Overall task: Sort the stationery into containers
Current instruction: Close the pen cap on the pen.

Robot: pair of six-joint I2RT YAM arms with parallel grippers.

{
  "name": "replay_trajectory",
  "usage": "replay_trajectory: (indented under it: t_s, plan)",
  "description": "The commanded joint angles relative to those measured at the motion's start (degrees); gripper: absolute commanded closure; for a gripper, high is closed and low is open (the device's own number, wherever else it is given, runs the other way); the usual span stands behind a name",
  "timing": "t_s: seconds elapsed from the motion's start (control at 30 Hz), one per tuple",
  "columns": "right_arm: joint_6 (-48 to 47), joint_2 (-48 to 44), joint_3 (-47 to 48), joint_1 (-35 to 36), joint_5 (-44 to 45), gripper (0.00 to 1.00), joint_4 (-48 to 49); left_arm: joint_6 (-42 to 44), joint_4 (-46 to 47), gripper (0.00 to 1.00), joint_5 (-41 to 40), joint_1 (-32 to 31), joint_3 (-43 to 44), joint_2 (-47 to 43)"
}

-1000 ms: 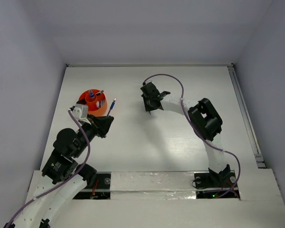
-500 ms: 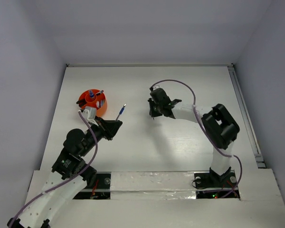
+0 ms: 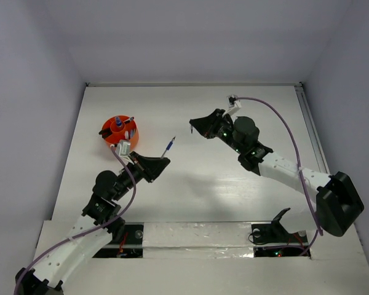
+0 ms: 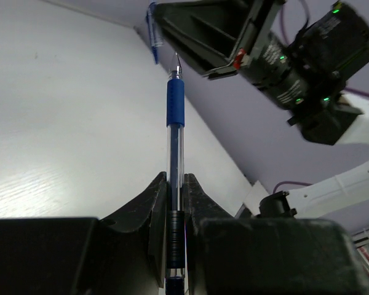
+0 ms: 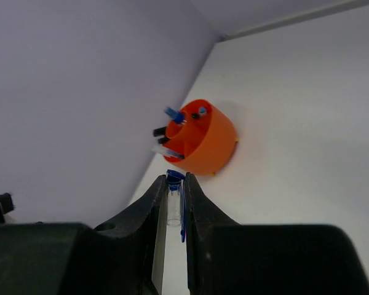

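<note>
A: Pen (image 4: 175, 123)?
B: Right of cup (image 5: 216, 144), above table (image 3: 203, 196), clamped in left gripper (image 4: 174, 179). Long axis runs away from cup, tip toward right gripper (image 5: 174, 179).
A: That one?
B: Closed on cap (image 5: 174, 192). Table runs wide right of cup.

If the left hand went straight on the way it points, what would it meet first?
Probably the right hand, which grips a pen cap; the left hand's blue pen leads. Depth unclear.

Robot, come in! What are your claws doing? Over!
Left claw shut on blue pen. Right claw shut on pen cap. Pen tip near cap, nothing between. Orange cup stands apart.
</note>
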Motion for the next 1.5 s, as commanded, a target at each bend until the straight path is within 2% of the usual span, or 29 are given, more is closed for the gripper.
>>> replay_trajectory:
  t_s: [0.0,0.13,0.43,0.87,1.47]
  plan:
    - [10.3,0.1,-2.5,-0.1,-1.1,1.00,14.7,-2.0,10.8,1.00,-1.3,-2.0,0.0,0.1]
    - [16.1,0.6,-4.5,-0.1,-0.3,1.00,21.0,-1.9,13.6,1.00,-3.7,-4.3,0.3,1.2]
    - [22.6,0.4,-7.4,0.4,-0.1,1.00,32.8,-1.7,18.2,1.00,-6.6,-7.1,-0.3,5.6]
    - [20.2,1.1,-7.9,3.8,0.5,1.00,35.6,-2.3,22.4,1.00,-7.1,-8.1,-0.1,8.3]
    - [17.2,2.3,-5.5,4.4,0.0,1.00,33.9,-1.5,23.7,1.00,-6.3,-8.6,0.5,11.0]
